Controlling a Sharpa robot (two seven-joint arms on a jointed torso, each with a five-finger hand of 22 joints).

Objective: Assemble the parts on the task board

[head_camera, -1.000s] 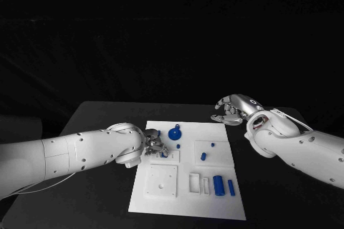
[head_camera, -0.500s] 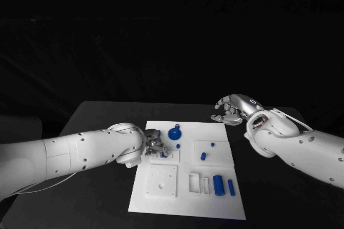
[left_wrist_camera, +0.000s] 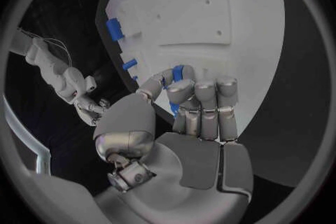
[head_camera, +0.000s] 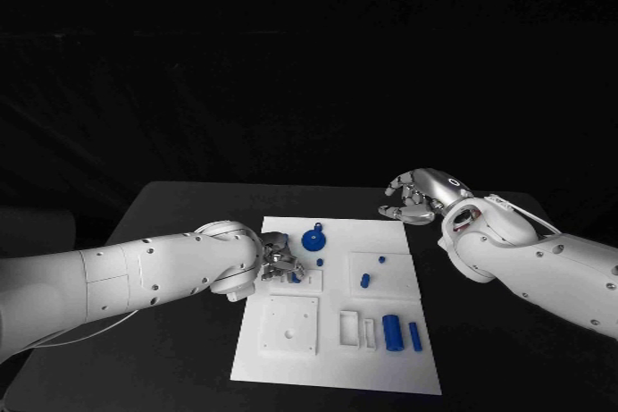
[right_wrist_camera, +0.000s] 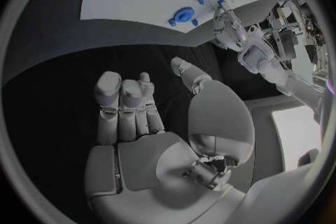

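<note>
the task board (head_camera: 338, 363) lies at the table's (head_camera: 168, 215) centre. the left hand (head_camera: 279, 262) is at the board's 9 o'clock edge, its fingers (left_wrist_camera: 181, 89) curled around a small blue part (left_wrist_camera: 178, 73). the right hand (head_camera: 414, 197) hovers off the board's 1 o'clock corner, fingers bent inward and holding nothing. a blue gear (head_camera: 314, 242) sits at 12 o'clock on the board, a blue cylinder (head_camera: 391, 333) and a thinner blue pin (head_camera: 414, 337) near 5 o'clock.
</note>
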